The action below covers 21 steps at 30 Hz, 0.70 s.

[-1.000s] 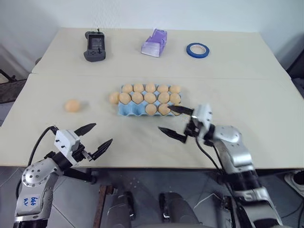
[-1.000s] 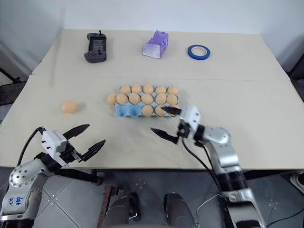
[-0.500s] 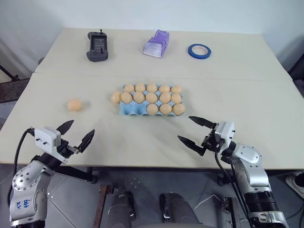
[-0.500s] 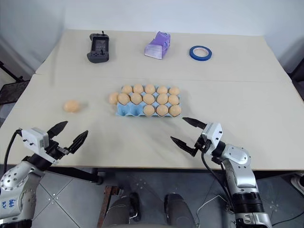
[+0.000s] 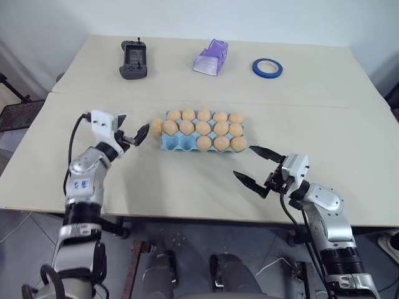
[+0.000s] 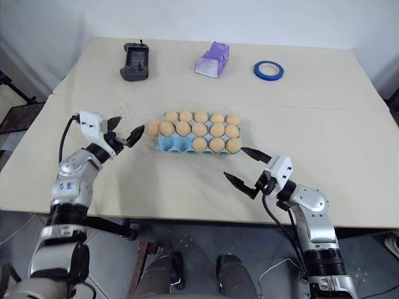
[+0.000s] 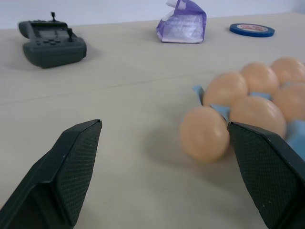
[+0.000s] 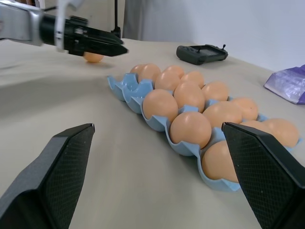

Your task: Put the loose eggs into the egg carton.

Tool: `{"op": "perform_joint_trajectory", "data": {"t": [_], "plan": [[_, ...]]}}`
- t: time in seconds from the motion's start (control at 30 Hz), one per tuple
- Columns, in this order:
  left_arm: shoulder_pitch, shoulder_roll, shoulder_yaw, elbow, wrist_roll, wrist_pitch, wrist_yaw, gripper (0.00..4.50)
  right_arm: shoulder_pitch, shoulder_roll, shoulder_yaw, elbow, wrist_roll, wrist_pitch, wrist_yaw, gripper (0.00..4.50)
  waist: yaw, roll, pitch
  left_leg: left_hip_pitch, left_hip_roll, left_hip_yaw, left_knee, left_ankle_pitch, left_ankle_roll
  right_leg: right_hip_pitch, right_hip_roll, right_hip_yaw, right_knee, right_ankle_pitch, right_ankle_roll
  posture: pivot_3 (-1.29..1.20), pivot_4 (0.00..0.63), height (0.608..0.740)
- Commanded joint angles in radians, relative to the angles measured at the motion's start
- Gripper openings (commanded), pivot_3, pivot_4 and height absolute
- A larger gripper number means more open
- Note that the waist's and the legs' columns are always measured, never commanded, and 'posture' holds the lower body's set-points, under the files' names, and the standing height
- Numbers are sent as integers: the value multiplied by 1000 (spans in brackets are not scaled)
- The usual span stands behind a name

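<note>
Now L gripper [image 5: 132,133], jaws apart, mid-left of frame, lines up w/ loose egg [image 7: 205,133] touching egg carton [image 5: 181,144] edge, prob. to grab it; R gripper [image 5: 254,167] apart, idle lower right.

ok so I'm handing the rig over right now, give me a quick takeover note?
Left gripper: open, empty, pointed at the loose egg lying on the table against the left end of the egg carton; no contact yet.
Right gripper: open, empty, over bare table near the carton's front right corner.
Done: thirteen eggs sit in the carton; back and middle rows are full.
Left: the two front left cups are empty. Two eggs remain: the one by the carton and a second loose egg farther out on the table beyond the left gripper.
</note>
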<state>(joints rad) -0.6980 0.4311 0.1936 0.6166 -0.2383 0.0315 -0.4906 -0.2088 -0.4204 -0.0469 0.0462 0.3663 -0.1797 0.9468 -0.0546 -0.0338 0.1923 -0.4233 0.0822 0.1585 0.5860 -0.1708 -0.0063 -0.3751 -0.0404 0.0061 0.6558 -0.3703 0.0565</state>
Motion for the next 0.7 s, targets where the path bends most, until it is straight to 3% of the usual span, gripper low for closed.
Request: {"op": "perform_joint_trajectory", "data": {"t": [0.03,0.3,0.7], "plan": [[-92,-10,-17,152,32,-77,-29,4500,10,-5,-16,-17,0,-35,-7,4470,1,0,0,0,0,0,0,0,0,0,0,0,0,0,0,0,150,740],[-232,-32,-32,422,79,-173,-51,4500,28,3,-18,-15,0,-61,-18,4470,1,-2,1,0,0,1,4,0,-1,0,0,0,3,0,1,0,150,740],[-317,-59,-26,561,111,-189,-11,4500,19,5,-6,-30,0,-61,-37,4470,2,-3,2,0,0,0,6,-1,-2,0,0,0,4,0,1,0,150,740]]}}
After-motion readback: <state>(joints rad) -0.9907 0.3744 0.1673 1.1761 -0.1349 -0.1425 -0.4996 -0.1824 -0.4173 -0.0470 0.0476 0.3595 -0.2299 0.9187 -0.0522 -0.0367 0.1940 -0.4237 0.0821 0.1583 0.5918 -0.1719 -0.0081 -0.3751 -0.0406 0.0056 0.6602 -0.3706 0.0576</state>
